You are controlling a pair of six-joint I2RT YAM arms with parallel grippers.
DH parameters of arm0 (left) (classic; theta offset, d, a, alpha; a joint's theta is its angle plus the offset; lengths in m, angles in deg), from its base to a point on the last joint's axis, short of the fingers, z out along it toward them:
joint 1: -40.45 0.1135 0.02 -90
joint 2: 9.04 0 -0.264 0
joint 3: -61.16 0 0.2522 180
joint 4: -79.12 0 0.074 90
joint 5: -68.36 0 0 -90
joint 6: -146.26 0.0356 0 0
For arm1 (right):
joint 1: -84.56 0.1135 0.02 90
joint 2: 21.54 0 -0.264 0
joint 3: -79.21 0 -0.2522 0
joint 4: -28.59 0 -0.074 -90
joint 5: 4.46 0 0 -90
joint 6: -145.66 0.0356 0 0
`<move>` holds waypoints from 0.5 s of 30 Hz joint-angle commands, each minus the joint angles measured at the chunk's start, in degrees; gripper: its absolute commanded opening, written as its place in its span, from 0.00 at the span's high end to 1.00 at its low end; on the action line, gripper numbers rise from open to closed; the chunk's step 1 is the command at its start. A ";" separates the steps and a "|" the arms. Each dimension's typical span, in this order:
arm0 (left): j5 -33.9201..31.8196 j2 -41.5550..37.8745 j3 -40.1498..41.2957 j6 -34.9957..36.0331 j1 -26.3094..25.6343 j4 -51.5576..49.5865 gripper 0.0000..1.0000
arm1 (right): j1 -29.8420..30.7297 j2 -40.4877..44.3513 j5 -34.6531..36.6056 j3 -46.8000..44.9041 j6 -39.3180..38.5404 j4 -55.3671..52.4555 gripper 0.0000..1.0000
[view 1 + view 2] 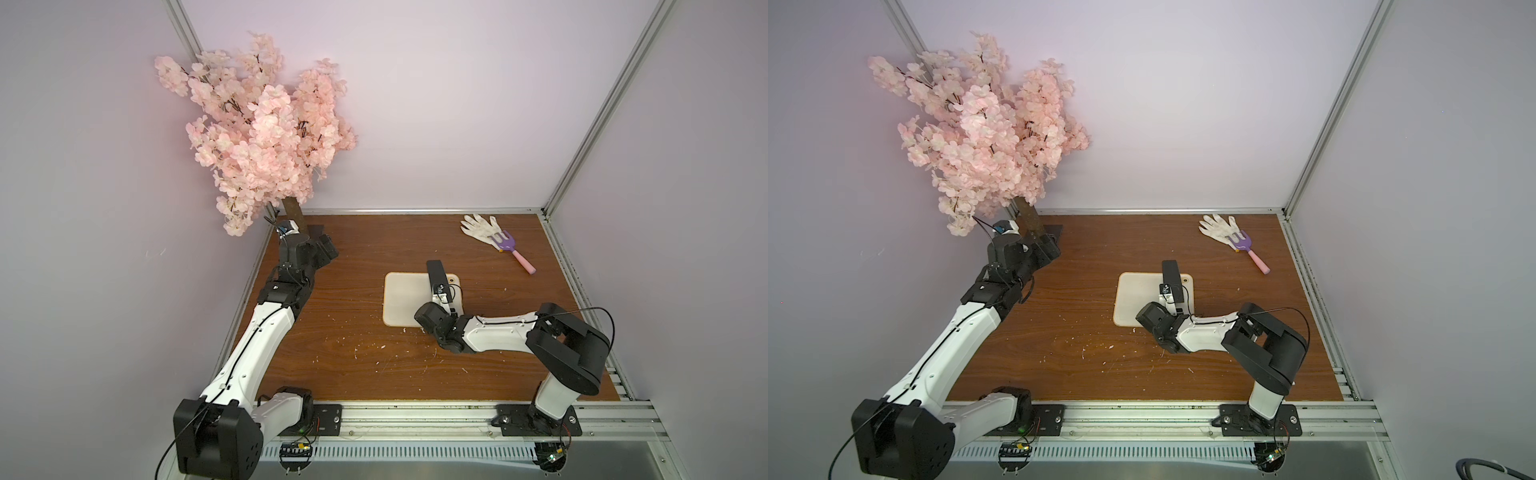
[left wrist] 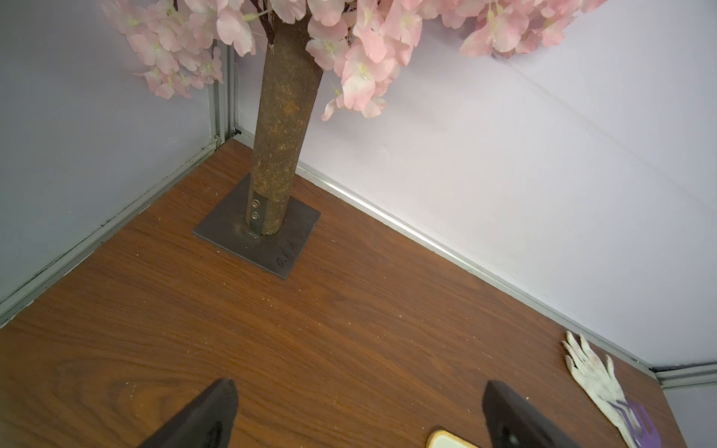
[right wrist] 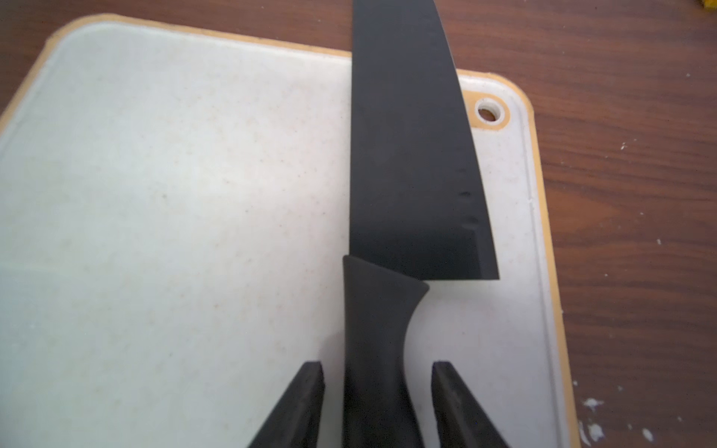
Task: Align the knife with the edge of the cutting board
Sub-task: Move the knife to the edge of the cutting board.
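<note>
2 grippers are noted spread: right gripper [image 3: 378,366] astride the knife [image 3: 407,155] handle without contact, on the cutting board [image 3: 174,194]; left gripper [image 2: 361,386] empty.

The knife [image 3: 407,155] is running off the right wrist view at both ends, hiding its tip and handle end. In both top views the right arm [image 1: 490,332] is covering the handle and part of the cutting board [image 1: 405,299]. The left wrist view is cropping the purple fork [image 2: 636,422].
</note>
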 commanded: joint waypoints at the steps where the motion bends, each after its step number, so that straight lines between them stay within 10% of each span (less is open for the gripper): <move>1: -1.13 0.26 0.45 1.10 0.66 -0.54 0.00 | 0.41 0.73 3.42 -1.51 -0.10 1.59 0.52; 15: -1.18 0.11 0.41 1.37 0.62 -0.54 0.00 | 0.24 -0.59 2.71 -4.35 -0.76 5.60 0.57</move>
